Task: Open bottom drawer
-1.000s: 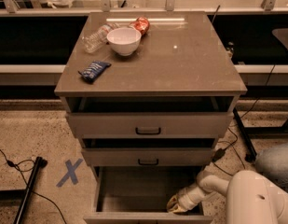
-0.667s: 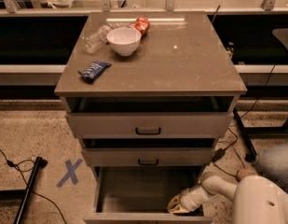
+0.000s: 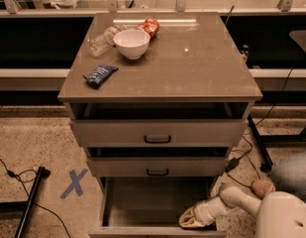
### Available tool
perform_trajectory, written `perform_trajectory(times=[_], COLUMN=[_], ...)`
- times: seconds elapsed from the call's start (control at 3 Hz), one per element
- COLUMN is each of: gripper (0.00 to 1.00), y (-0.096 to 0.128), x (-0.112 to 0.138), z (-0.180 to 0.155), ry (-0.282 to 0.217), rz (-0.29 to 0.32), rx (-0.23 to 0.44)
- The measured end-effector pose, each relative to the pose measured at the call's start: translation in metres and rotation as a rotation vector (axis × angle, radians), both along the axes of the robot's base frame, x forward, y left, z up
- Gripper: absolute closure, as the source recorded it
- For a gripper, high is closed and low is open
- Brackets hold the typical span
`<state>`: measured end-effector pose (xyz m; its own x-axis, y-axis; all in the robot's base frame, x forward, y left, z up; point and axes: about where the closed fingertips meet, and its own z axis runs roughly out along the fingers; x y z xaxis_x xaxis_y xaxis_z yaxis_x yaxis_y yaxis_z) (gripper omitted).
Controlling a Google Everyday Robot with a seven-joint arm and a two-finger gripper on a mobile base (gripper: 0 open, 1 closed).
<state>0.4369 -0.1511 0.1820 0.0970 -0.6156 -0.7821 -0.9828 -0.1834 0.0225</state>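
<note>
The bottom drawer (image 3: 142,202) of the grey-beige cabinet stands pulled far out, its plain grey box interior showing and empty. Its front and handle lie at the frame's bottom edge, mostly out of view. My gripper (image 3: 191,218) on the white arm (image 3: 236,202) sits low at the drawer's front right corner, inside or against the box; whether it touches I cannot tell. The middle drawer (image 3: 157,166) and top drawer (image 3: 157,133) are each pulled out slightly, black handles showing.
On the cabinet top (image 3: 192,68) lie a white bowl (image 3: 131,42), a clear plastic bottle (image 3: 102,41), a red snack bag (image 3: 150,27) and a blue packet (image 3: 100,74). A blue tape X (image 3: 73,183) and a black pole (image 3: 29,202) with cables lie on the floor at left.
The gripper and forearm have shifted only slightly at the drawer's right front corner. The bottom drawer stays about as far out as before.
</note>
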Motion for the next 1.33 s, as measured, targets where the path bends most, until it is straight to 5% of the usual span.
perform_trajectory(times=[1.0,1.33], gripper=[1.0,1.0], y=[-0.005,-0.006], x=[-0.036,-0.036], z=[0.011,0.028], ry=[0.11,0.078], rz=[0.033,0.027], rx=[-0.015,0.03])
